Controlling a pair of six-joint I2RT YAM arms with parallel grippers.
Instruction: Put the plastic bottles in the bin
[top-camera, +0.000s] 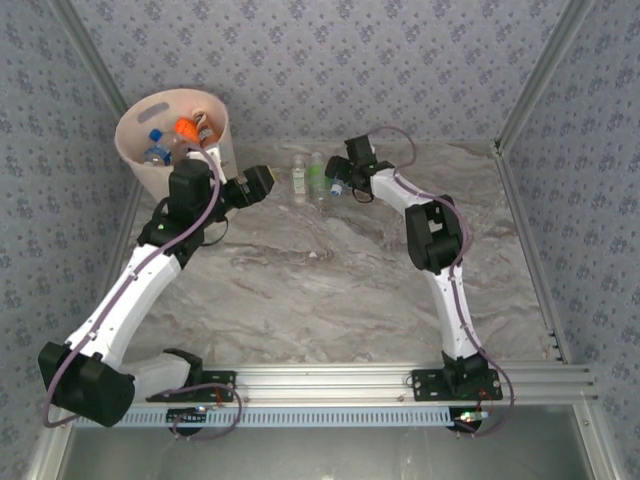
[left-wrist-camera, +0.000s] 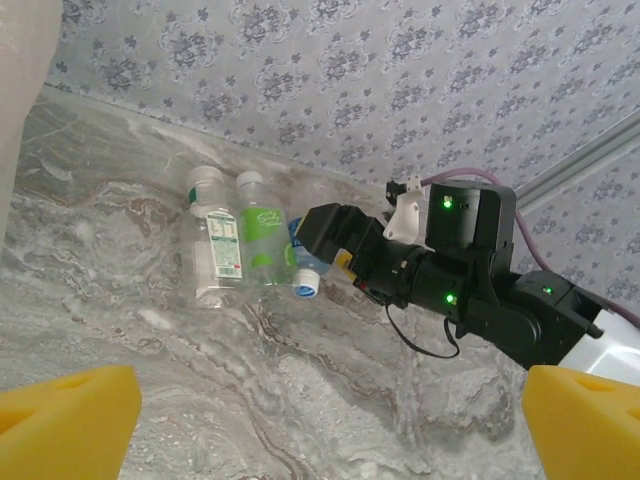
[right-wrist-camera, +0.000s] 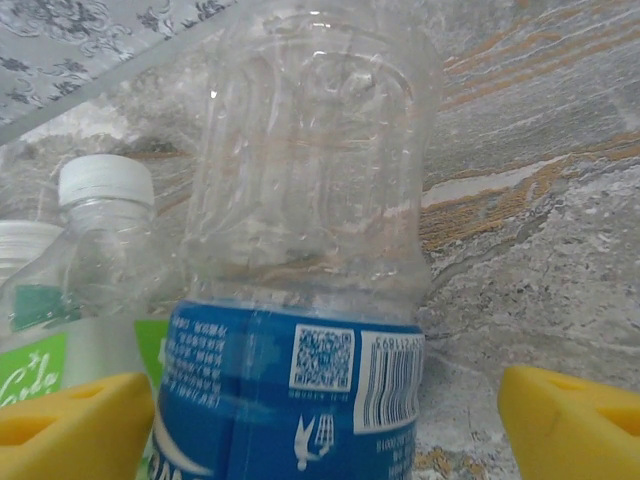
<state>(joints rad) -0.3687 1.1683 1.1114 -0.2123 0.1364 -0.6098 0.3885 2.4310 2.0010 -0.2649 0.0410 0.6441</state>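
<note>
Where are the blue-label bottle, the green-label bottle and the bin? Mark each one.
blue-label bottle (right-wrist-camera: 250, 390), right wrist view, on its blue label.
green-label bottle (left-wrist-camera: 263, 240), left wrist view, on its green label.
bin (top-camera: 148, 175), top external view, on its outer wall.

Blue-labelled bottle (right-wrist-camera: 300, 400): QR code and barcode on white panels; digits along the barcode too fine to read with certainty. Green-labelled bottle (right-wrist-camera: 90, 290): fragment of white cursive lettering, cut off at frame edge, not legible. White-labelled bottle (left-wrist-camera: 218, 250): small print, illegible.
</note>
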